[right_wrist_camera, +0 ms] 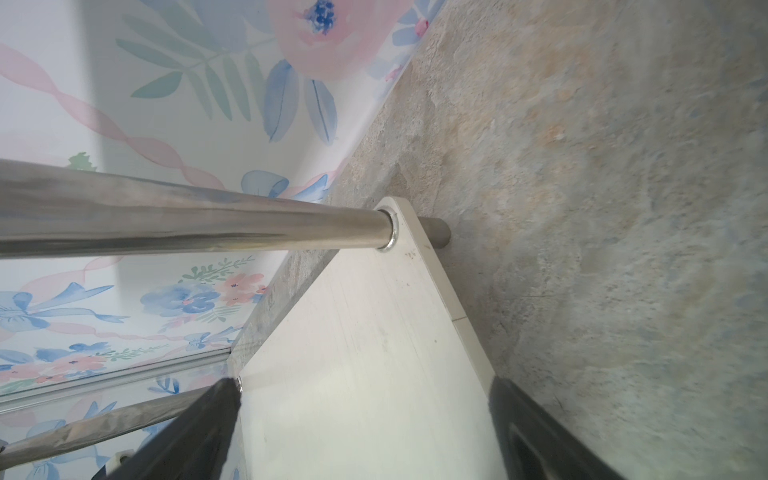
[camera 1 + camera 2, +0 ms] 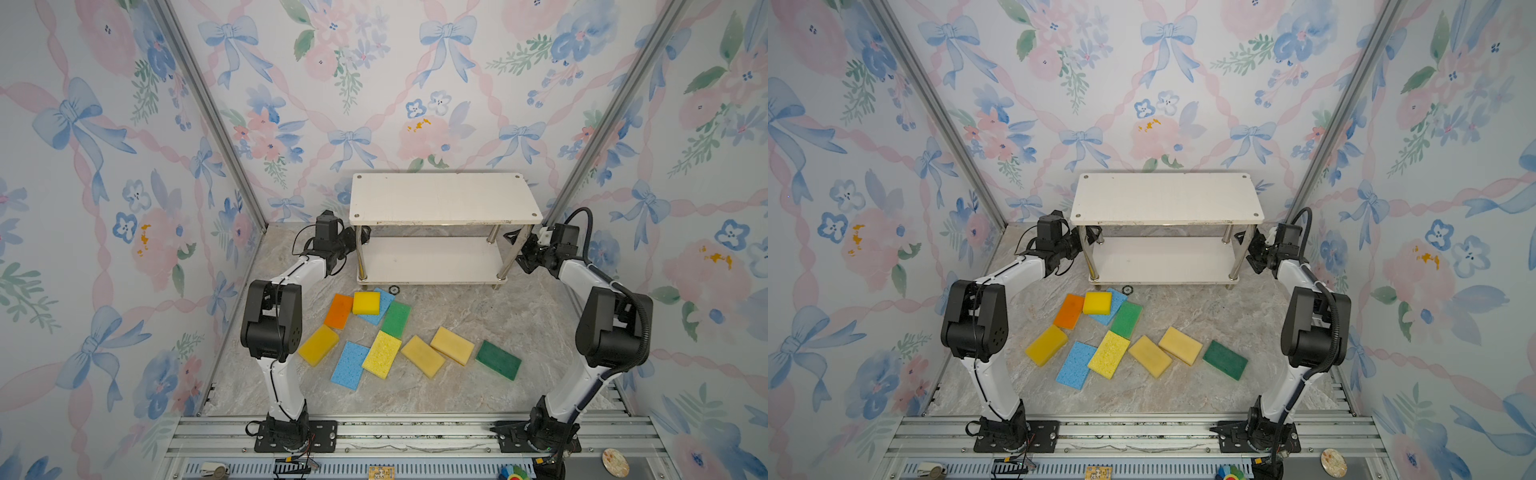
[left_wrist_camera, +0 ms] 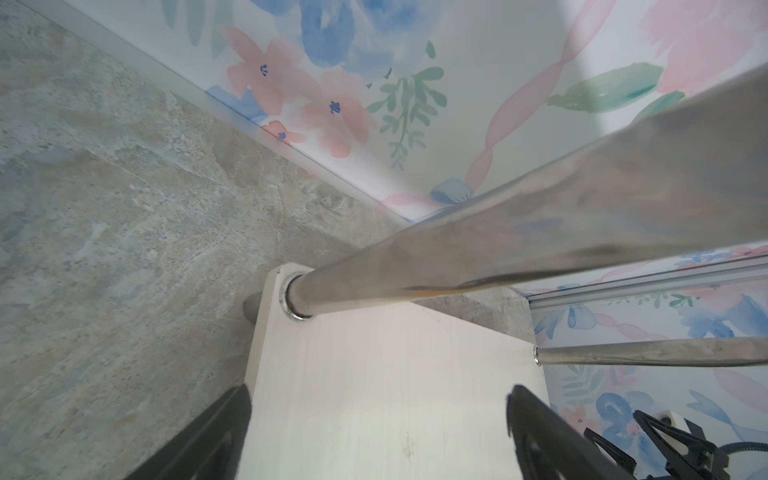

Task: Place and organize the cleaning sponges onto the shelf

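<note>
The marbled table (image 2: 457, 332) was the biggest thing under me, and the shelf (image 2: 444, 199) stood at its far side against the flowered wall, upright on its chrome legs. I had one arm at each short end of it. My left gripper (image 3: 378, 392) was at the left end, well above the lower board, its jaws spread wide and closed on nothing. My right gripper (image 1: 363, 384) faced it from the right end, jaws just as wide, also holding nothing. Whether any finger touched the board, I could not tell.

The cleaning sponges (image 2: 422, 356) all lay on the table in front of the shelf, in a loose scatter between my two arm bases. Nearest the shelf a yellow sponge (image 2: 366, 302) rested on a blue sponge (image 2: 385, 300), with an orange sponge (image 2: 338, 311) and a light green sponge (image 2: 397, 318) touching that pair. The dark green sponge (image 2: 498, 360) lay farthest right, just apart. A small black ring (image 2: 394, 289) sat by the shelf's front edge.
</note>
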Controlling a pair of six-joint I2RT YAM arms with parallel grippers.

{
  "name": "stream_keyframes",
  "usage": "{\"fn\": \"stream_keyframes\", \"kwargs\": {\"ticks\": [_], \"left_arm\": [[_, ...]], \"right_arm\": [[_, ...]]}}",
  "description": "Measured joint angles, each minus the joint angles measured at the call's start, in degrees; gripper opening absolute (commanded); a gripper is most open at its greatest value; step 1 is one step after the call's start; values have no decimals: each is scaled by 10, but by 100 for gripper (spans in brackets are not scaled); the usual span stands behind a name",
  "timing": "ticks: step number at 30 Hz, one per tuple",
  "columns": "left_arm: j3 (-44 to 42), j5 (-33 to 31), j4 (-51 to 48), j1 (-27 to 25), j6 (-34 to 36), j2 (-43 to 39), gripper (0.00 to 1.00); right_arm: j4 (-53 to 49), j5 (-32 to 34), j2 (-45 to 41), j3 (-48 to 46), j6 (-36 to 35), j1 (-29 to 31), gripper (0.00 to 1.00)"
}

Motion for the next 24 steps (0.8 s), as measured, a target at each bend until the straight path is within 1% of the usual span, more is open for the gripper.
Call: {"fn": "stream_keyframes", "kwargs": {"ticks": [7,11,14,18,24], "left_arm": [[-31,5,0,8,9,-22,98],[-38,8,-1,25,13,-23,98],[-38,10,-2,46,16,-24,98],[-40,10,-9,71,21,-30,98],[-68,10,-13,96,21,-69,98]], "right_arm": [[-8,15,-7,-10,-7,37,97],[-21,17,-7,-12,-14,42,97],[-34,19,-8,-12,-18,30,97],[-52,19,-20,-13,-24,-4,97],[-81,25,-60,-17,-30,-42,97]]}}
